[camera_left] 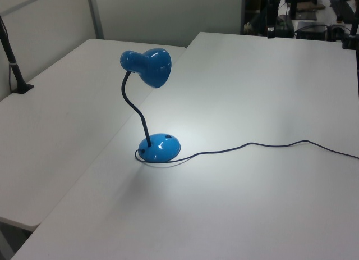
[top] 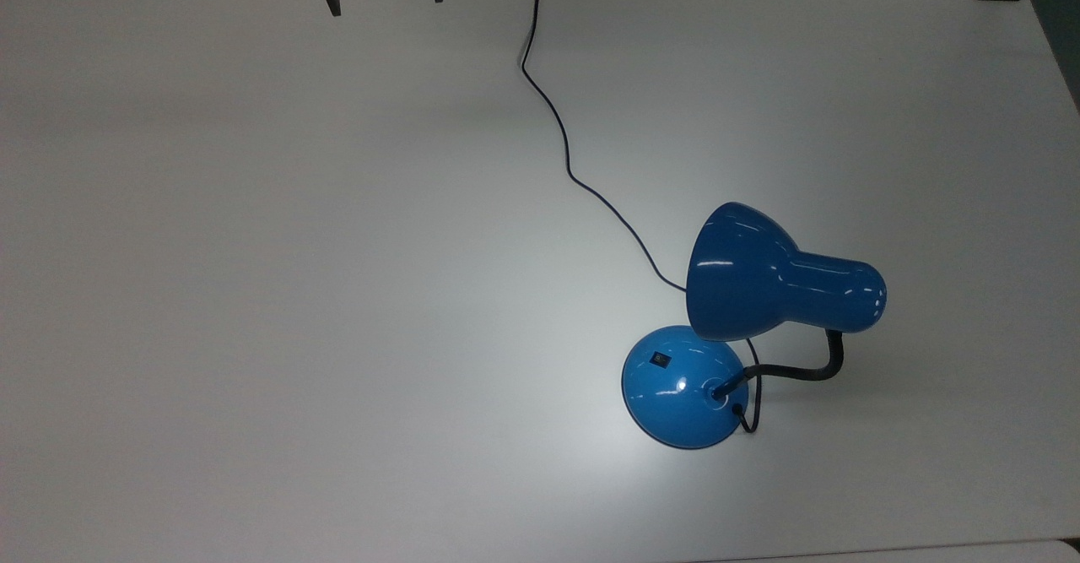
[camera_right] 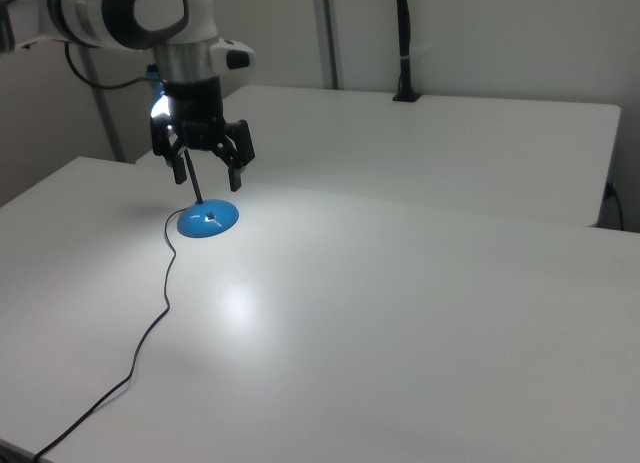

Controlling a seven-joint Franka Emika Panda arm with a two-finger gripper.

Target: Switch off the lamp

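Blue and lit, the lamp (top: 742,318) glowed on the counter (top: 337,251) while the wide-spread, empty pincer (camera_right: 208,171) hung well apart from its switch (top: 660,361), unpressed.

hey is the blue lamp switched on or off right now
On. The lamp casts a bright patch on the white table around its base, and the right view shows a glow under the shade.

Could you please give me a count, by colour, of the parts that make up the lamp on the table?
Blue parts: 2, the shade and the round base.
Black parts: 3, the flexible neck, the small switch and the cord.
Total: 5 parts of one lamp.
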